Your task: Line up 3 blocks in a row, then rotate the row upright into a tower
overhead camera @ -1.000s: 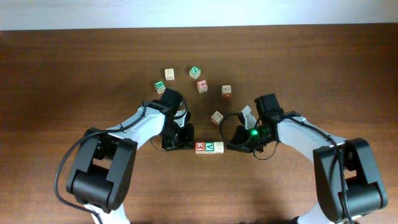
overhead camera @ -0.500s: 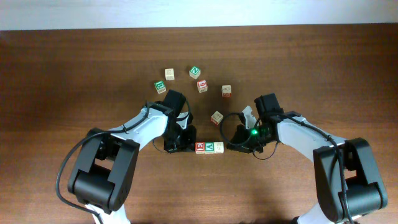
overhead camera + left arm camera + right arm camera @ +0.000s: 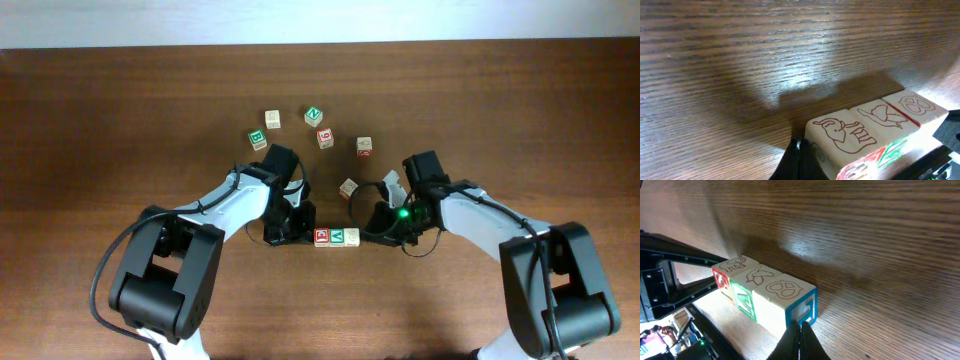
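Three pale-wood blocks stand in a touching row near the table's middle: a red-framed one (image 3: 322,237), a green-framed one (image 3: 338,237) and a pale-topped one (image 3: 352,236). In the left wrist view their upper faces show an elephant (image 3: 840,135), a bird (image 3: 885,116) and a pretzel (image 3: 917,105). My left gripper (image 3: 799,150) is shut, its tips against the elephant block's end face. My right gripper (image 3: 801,327) is shut too, its tips touching the blue-framed end face of the pretzel block (image 3: 787,292). Neither gripper holds anything.
Several loose blocks lie farther back: a pale one (image 3: 273,119), green ones (image 3: 314,116) (image 3: 258,139), red ones (image 3: 324,138) (image 3: 364,147), and one (image 3: 348,188) just behind the row between the two arms. A pale strip (image 3: 320,20) runs along the table's far edge.
My left arm slid a little right toward the row, then my right arm slid a little left toward its other end. The row itself has not visibly shifted.
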